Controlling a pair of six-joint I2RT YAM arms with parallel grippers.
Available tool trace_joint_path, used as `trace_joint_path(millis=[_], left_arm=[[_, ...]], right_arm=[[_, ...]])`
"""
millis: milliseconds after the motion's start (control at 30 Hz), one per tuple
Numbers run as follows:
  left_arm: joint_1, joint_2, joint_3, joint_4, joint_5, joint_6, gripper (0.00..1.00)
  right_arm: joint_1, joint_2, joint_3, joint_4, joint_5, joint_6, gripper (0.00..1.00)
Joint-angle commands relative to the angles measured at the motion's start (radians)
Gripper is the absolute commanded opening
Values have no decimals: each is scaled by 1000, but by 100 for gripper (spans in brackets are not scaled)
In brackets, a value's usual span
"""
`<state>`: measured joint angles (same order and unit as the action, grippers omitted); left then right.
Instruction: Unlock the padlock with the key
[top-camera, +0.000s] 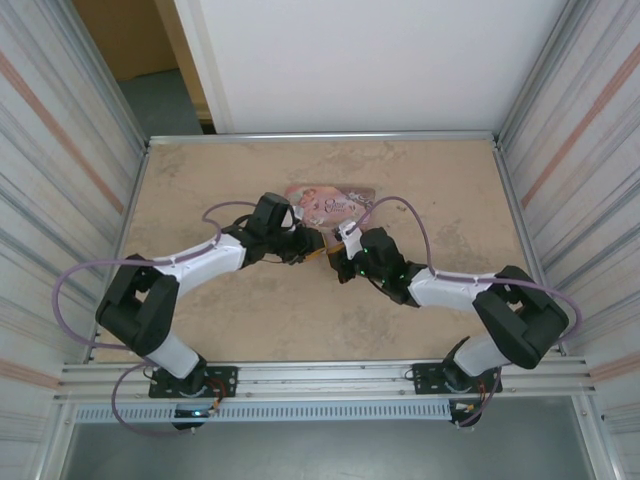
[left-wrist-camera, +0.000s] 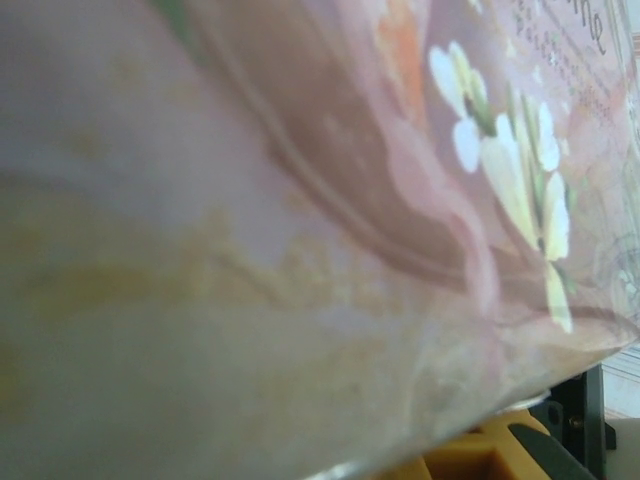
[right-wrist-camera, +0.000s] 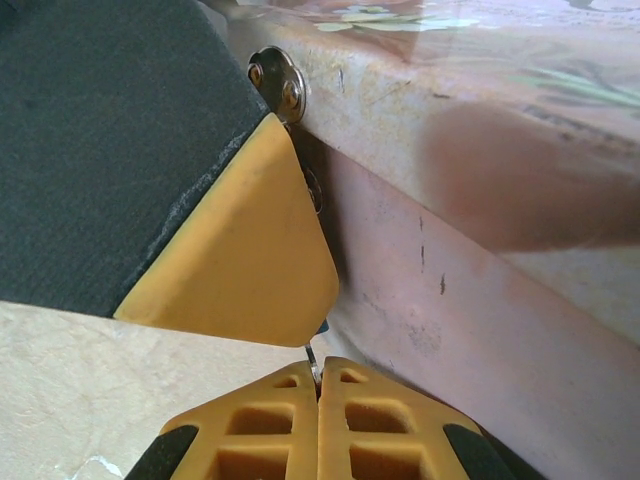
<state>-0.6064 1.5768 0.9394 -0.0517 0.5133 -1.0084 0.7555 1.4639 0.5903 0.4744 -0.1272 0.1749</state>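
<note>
The pink illustrated tin (top-camera: 330, 205) lies at mid-table, and its side wall (right-wrist-camera: 480, 300) fills the right part of the right wrist view. A silvery hasp (right-wrist-camera: 278, 80) sits on the tin's front. The padlock (right-wrist-camera: 323, 326) shows as a blue sliver under the left gripper's yellow finger (right-wrist-camera: 240, 240), which covers the rest. My left gripper (top-camera: 303, 244) is shut on the padlock against the tin's front. My right gripper (right-wrist-camera: 318, 368) is shut on the thin metal key (right-wrist-camera: 312, 356), whose blade points up into the blue sliver. In the top view my right gripper (top-camera: 340, 255) meets the left one.
The tin's lid (left-wrist-camera: 400, 200) sits very close to the left wrist camera, with a yellow finger (left-wrist-camera: 480, 455) below it. Both arms cross the table's middle (top-camera: 300, 320). Corrugated walls (top-camera: 60, 150) stand left and right, and a white panel (top-camera: 380, 60) stands behind.
</note>
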Motion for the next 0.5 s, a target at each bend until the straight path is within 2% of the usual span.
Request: trace_joint_path(millis=[0, 467], left_arm=[[-49, 30, -22, 55, 140, -14, 5], [-49, 111, -75, 157, 116, -42, 7]], right_arm=[[16, 3, 99, 182, -63, 22, 0], [14, 85, -13, 168, -37, 59, 0]])
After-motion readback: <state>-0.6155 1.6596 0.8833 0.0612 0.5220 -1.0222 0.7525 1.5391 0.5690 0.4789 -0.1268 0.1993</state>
